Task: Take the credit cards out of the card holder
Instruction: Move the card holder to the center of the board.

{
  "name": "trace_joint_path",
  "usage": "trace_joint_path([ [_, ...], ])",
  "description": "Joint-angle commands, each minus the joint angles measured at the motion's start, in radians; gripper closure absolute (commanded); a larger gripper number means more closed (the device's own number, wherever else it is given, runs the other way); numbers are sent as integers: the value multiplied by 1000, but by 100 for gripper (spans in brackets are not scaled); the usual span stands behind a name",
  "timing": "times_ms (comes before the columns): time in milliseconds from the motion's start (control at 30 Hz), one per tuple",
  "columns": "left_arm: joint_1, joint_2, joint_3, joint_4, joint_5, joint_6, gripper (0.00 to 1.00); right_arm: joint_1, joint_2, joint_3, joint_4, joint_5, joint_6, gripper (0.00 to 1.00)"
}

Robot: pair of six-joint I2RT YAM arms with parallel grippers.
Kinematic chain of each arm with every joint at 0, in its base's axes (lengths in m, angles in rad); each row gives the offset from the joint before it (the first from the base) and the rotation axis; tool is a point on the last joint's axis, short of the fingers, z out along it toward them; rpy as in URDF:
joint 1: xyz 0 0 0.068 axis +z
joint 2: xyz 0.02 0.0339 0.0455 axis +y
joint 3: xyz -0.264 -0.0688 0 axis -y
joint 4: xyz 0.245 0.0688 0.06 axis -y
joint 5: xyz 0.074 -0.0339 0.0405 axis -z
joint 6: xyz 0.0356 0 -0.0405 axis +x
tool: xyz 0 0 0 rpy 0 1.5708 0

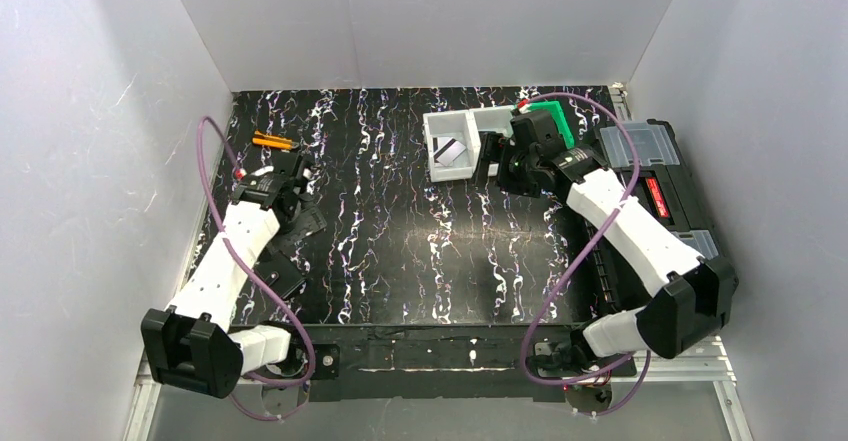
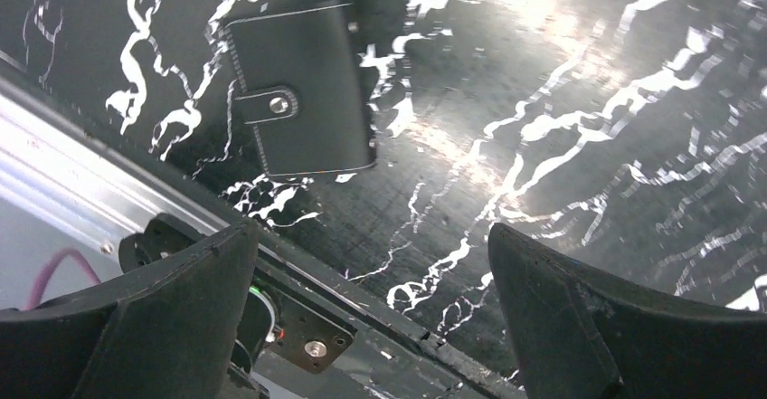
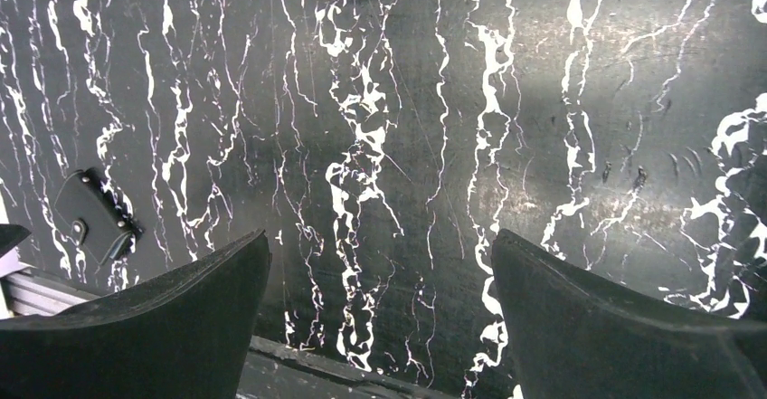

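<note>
— What sits closest to the lens?

— The left pincer (image 2: 369,236), its two black fingers spread wide, with nothing between them. Just past it the card holder (image 2: 303,91) lies flat on the bench (image 1: 420,251), near the left edge. It is folded shut with its strap snapped down, and nothing touches it.

— And the other arm?

— The right pincer (image 3: 380,236) is just as wide open and just as empty. It hangs over bare black-and-white marbled bench beside the white tray (image 1: 478,119) at the back.

— Any cards out?

— One grey credit card (image 1: 450,151) with a dark stripe rests in the tray's left compartment. I cannot tell whether the closed holder has more inside.

— Anything else?

— A black toolbox (image 1: 655,176) stands along the right edge.
</note>
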Motion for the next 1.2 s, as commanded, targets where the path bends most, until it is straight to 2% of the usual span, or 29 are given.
trace_joint_path([
  [0,121,-54,-101,22,33,-62,1,-1,51,14,39,-82,-35,2],
  [267,338,-49,-344,289,208,-34,0,-1,83,12,60,-132,-66,2],
  [533,397,63,-427,435,291,-51,1,-1,88,0,71,-129,-75,0],
  [600,397,100,-439,460,301,-73,1,-1,94,3,69,-129,-74,0],
  [833,395,180,-457,514,336,-82,32,-1,104,1,70,-128,-76,0],
  [933,367,207,-453,512,341,-67,39,-1,103,-2,69,-128,-75,0],
  [1033,296,230,-442,512,345,-74,42,-1,101,-3,69,-126,-74,0],
  [1167,124,281,-396,514,355,-137,44,-2,94,-13,70,-119,-66,0],
])
